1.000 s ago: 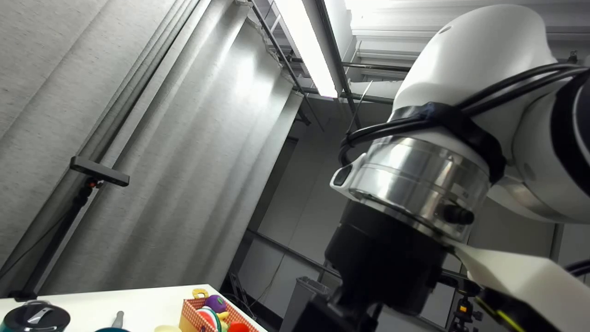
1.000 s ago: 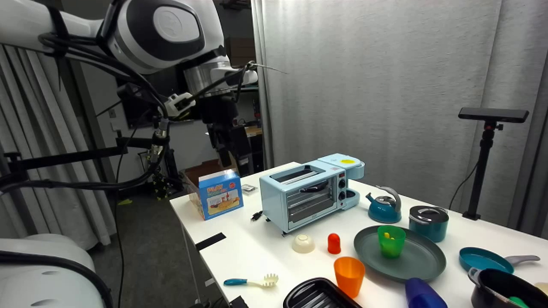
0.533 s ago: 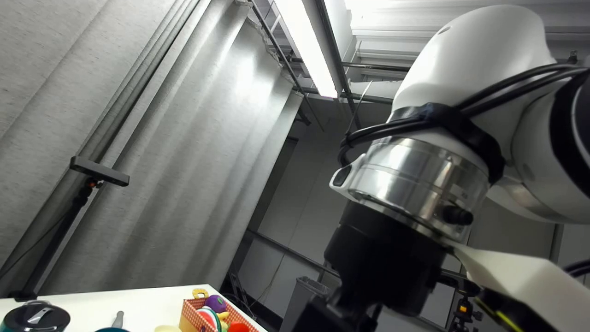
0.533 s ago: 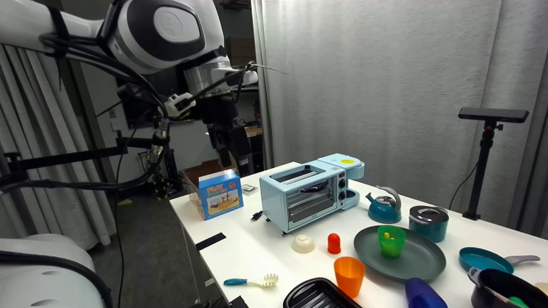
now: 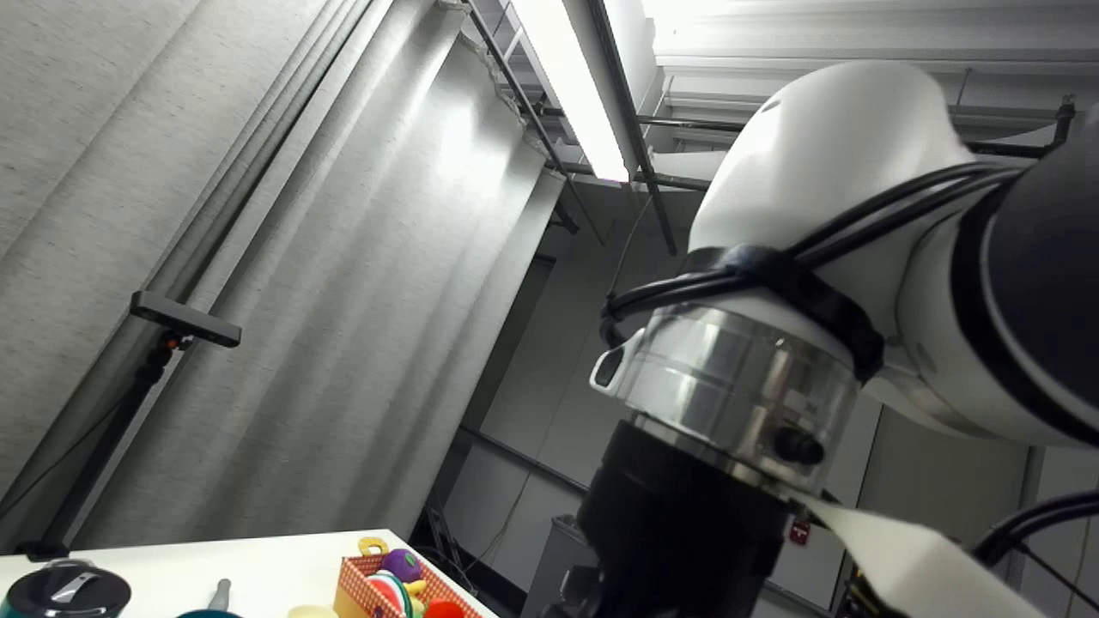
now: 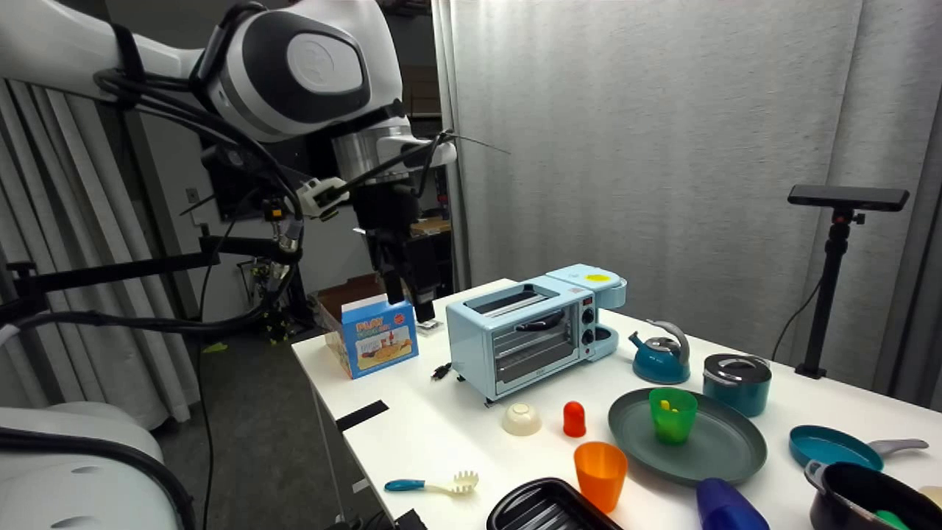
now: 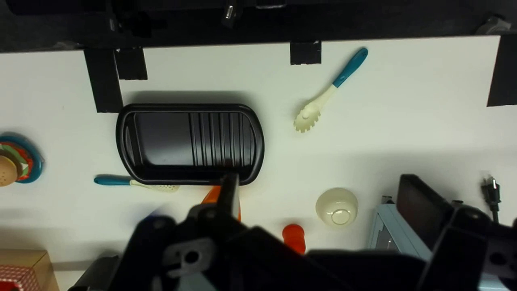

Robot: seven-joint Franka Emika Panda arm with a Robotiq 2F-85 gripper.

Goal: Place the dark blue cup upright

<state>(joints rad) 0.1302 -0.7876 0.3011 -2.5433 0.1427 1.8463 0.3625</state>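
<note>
The dark blue cup (image 6: 725,506) is at the bottom edge of an exterior view, partly cut off. It looks tipped onto its side, its narrower end by the grey-green plate (image 6: 633,447). In the wrist view only a blurred bluish patch shows beside the left finger; the cup is mostly hidden there. My gripper (image 6: 410,300) is open and empty, high above the table's far part near the toaster oven, well away from the cup. In the wrist view the fingers (image 7: 323,188) are wide apart, with a cream bowl far below between them.
An orange cup (image 6: 600,475), black ridged tray (image 6: 548,508), red cup (image 6: 574,419) and black pot (image 6: 868,493) stand around the blue cup. A green cup (image 6: 673,419) is on the plate. The toaster oven (image 6: 471,346) and blue box (image 6: 379,335) are near the gripper.
The arm was nearly still, then moved in the last half second. The gripper is lower and a little farther right in the view of the table. The objects have not moved.
</note>
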